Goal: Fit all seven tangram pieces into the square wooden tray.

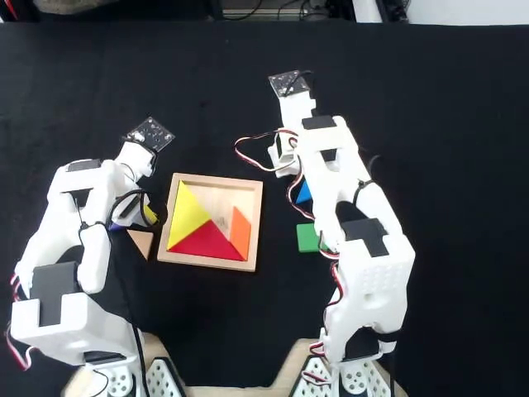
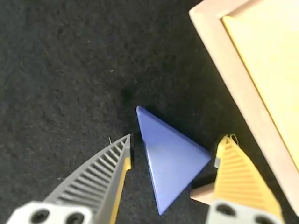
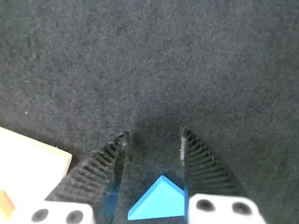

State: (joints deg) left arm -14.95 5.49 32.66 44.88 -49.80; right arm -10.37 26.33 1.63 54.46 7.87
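Black cloth covers the table [image 1: 430, 99].

High view: the wooden tray [image 1: 216, 179] sits between the arms and holds the yellow piece [image 1: 187, 213], red piece [image 1: 207, 243] and orange piece [image 1: 240, 231]. The green piece [image 1: 307, 237] lies near the tray.

Left wrist view: the left gripper [image 2: 178, 137] is released, straddling the blue triangle [image 2: 170, 156] beside the tray's corner.

Right wrist view: the right gripper [image 3: 153, 134] is released, over the light-blue triangle [image 3: 161, 198].

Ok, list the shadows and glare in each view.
High view: light is even, the tray shows no glare, shadows are lost on the black cloth. Left wrist view: a faint dark patch lies just past the blue triangle tip. Right wrist view: a soft shadow darkens the cloth between the pincer tips.
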